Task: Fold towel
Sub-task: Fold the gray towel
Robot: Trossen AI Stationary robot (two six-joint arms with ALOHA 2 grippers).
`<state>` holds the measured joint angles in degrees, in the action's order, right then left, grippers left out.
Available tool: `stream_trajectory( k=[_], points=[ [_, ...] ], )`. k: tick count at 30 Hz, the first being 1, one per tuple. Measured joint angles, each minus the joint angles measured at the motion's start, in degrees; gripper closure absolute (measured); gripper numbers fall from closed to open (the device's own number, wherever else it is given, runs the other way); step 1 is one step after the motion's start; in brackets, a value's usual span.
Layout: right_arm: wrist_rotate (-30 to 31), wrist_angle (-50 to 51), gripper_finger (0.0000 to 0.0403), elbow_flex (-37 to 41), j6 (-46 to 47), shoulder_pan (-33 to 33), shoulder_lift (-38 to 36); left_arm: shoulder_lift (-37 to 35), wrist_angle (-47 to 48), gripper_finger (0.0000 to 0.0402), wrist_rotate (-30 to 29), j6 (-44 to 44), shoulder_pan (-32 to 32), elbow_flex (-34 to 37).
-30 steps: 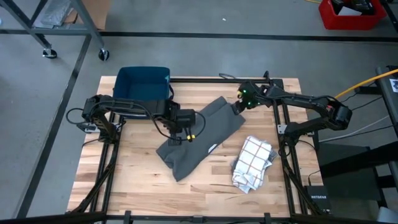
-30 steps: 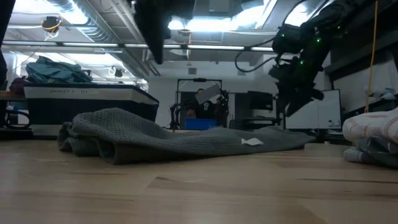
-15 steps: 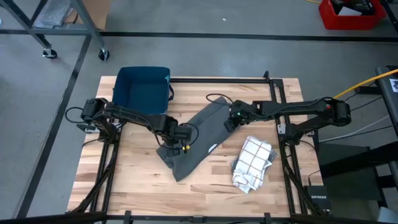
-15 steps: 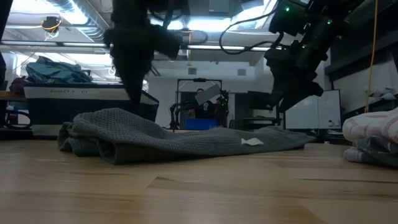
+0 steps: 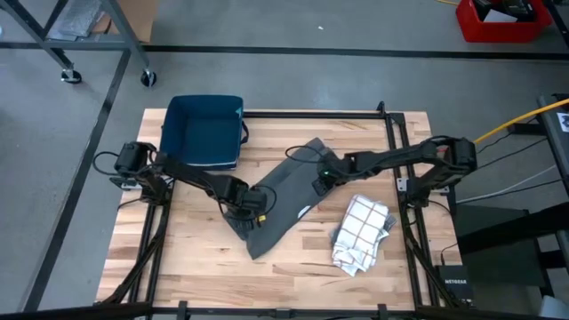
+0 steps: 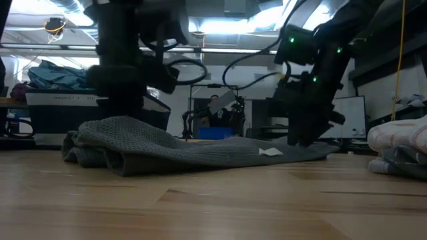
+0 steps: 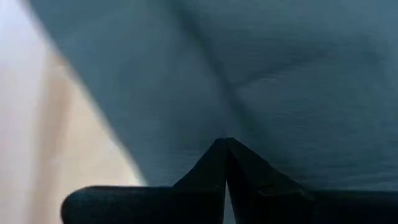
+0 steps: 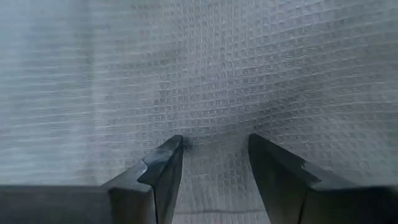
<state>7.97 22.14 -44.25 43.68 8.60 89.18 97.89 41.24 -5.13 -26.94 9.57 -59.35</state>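
Wooden table [image 5: 178, 267] carries the grey towel [image 5: 284, 191], lying slantwise near its middle, already folded into a long strip. Left gripper [image 5: 252, 213], pressed together, sits at the towel's bunched end toward the front edge. Right gripper [image 5: 318, 182], jaws spread, hangs just over the cloth farther back, holding nothing. The rest of the folding looks left.

grey towel [image 5: 283, 197], white checked cloth [image 5: 361, 233], blue bin [image 5: 204, 131]
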Motion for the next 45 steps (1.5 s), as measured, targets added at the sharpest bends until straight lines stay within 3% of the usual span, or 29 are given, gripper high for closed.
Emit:
stream_trajectory(
  k=[6, 15, 19, 24, 29, 38, 45],
  points=[
    [0.22, -2.29, 0.0217, -0.03, -0.02, 0.04, 3.47, 0.53, -9.72, 0.0401, 4.01, -3.04, 3.85, 0.98],
    [6.86, -10.89, 0.0217, 0.0, -2.35, 0.33, 4.03, 5.52, -29.35, 0.0401, 4.73, -8.34, 8.85, 0.98],
    [5.75, -16.05, 0.0217, 0.0, -6.28, 1.29, 4.03, 9.56, -39.86, 0.04, 7.29, -9.22, 9.59, 0.67],
    [0.77, -20.02, 0.0217, 0.0, -8.15, 2.23, 4.03, 11.3, -45.05, 0.04, 11.52, -5.44, 8.87, 0.34],
    [-3.01, -20.86, 0.0217, 0.02, -8.19, 2.32, 3.11, 8.94, -44.21, 0.04, 11.07, -3.1, 7.89, 0.28],
    [-4.17, -11.68, 0.0217, 0.0, -4.93, 2.23, -2.49, -1.0, -29.54, 0.04, 0.63, 4.14, 5.84, 0.2],
    [-4.77, -4.75, 0.0217, 0.0, -1.62, -1.35, -3.05, 0.34, -19.18, 0.04, -0.7, 5.01, 3.98, 0.23]
  ],
)
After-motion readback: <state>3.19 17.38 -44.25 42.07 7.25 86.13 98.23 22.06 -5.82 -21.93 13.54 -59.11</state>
